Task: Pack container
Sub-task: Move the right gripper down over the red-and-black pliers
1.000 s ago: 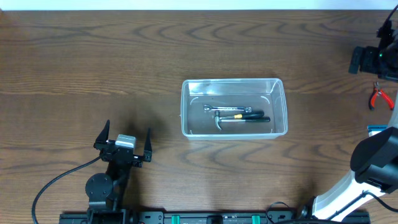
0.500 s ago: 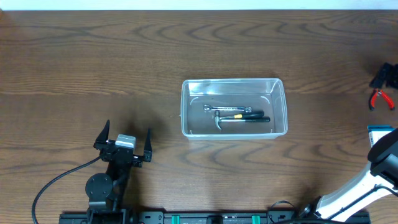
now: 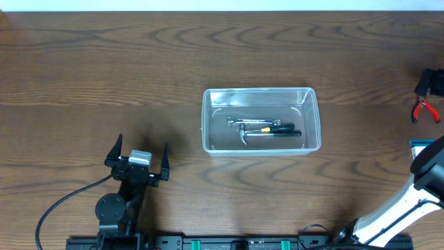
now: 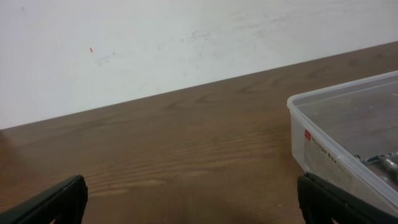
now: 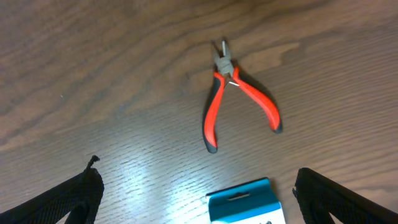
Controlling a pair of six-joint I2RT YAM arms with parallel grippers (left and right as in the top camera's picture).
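Note:
The clear plastic container (image 3: 205, 118) sits mid-table and holds a wrench and a hammer (image 3: 263, 129). In the left wrist view its corner (image 4: 323, 134) shows at the right. My left gripper (image 3: 137, 158) is held open above the table to the container's front left, with nothing between its fingers (image 4: 56, 200). My right gripper (image 5: 199, 173) hangs open over the far right of the table. Red-handled pliers (image 5: 239, 93) lie just beyond it, and a small blue box (image 5: 245, 202) lies on the table below.
In the overhead view the pliers (image 3: 424, 110) and the blue box (image 3: 420, 144) lie at the table's right edge. The right arm's white link (image 3: 399, 208) rises from the front right. A black cable (image 3: 62, 201) loops by the left arm's base.
The right arm's end has moved rightward and toward the front, from the back right corner to above the pliers, now mostly outside the overhead view. The left arm has not moved.

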